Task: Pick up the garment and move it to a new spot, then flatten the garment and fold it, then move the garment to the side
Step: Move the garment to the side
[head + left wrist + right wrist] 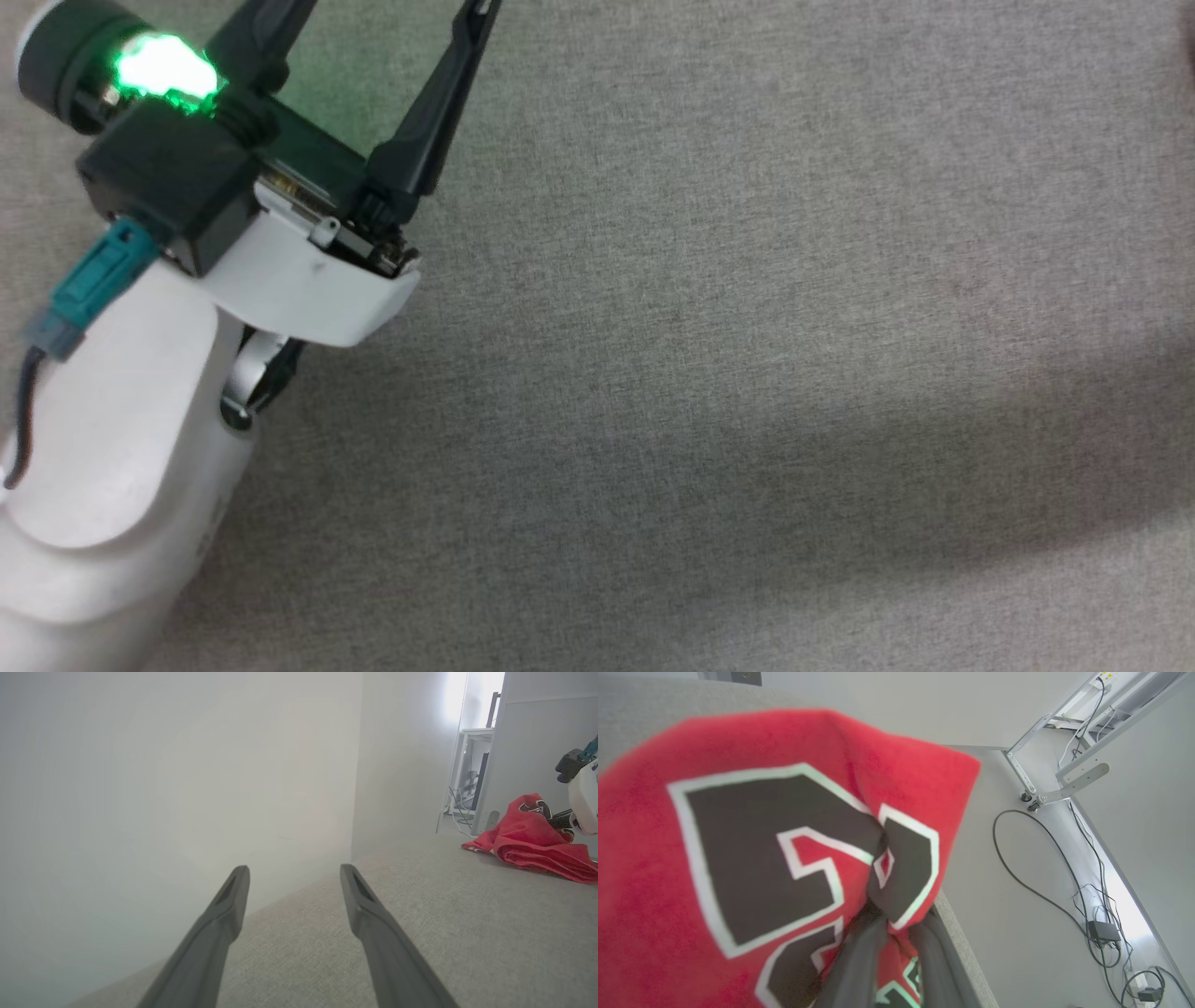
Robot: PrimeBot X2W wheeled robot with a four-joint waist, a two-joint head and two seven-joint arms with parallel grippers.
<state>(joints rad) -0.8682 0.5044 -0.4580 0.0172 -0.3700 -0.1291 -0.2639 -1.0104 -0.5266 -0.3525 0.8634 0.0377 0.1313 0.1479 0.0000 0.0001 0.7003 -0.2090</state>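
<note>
The garment (738, 858) is red with a black, white-outlined number, and a fold of it hangs bunched close in the right wrist view. My right gripper (896, 924) is shut on that fold, its fingertips buried in the fabric. In the left wrist view the garment (528, 844) lies crumpled on the grey surface at the far right, lifted at one point where my right arm's white wrist (584, 798) meets it. My left gripper (294, 870) is open and holds nothing, well away from the garment. The head view shows the left gripper (373, 19) at the upper left, fingers spread over bare grey cloth.
The grey fabric-covered tabletop (747, 373) spreads across the head view. A white wall (187, 788) stands just past its far edge. Beyond the table's edge (966, 952) the floor carries black cables (1041, 882) and a metal desk foot (1064, 788).
</note>
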